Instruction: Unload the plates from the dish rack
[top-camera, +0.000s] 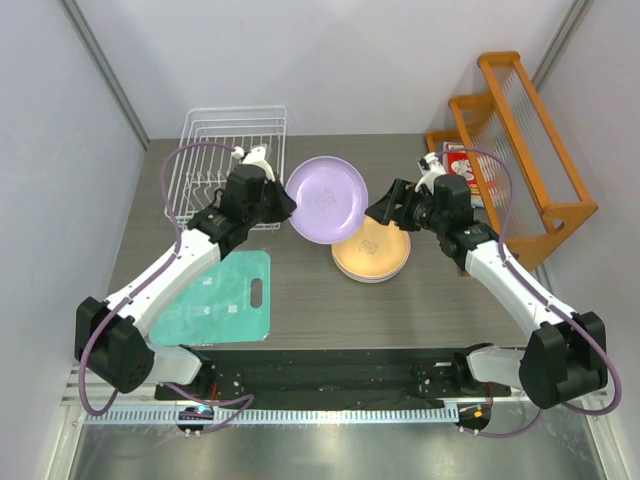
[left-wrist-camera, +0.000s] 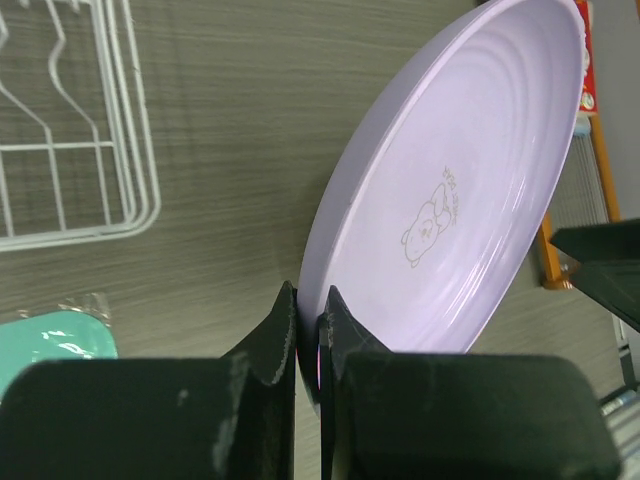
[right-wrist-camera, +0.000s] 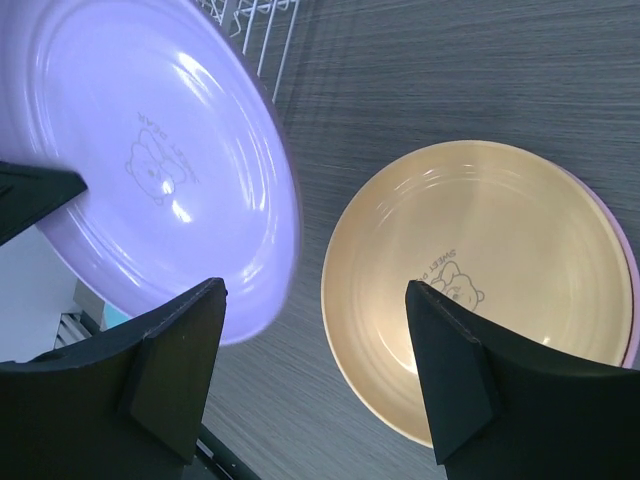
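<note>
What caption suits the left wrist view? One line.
Left gripper clamps the lavender plate by its rim, tilted on edge, with the dish rack at upper left.

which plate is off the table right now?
The lavender plate: the left gripper pinches its rim, tilted in the air. The yellow-orange plate lies flat atop the stack.

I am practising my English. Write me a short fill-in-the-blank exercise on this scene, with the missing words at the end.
The left end effector is shut on the rim of a ____ plate.
The right end effector is ____ and holds nothing.
The dish rack holds ____ plates.
The stack of plates is nearer the ____ end effector.
Missing words: lavender; open; no; right.
</note>
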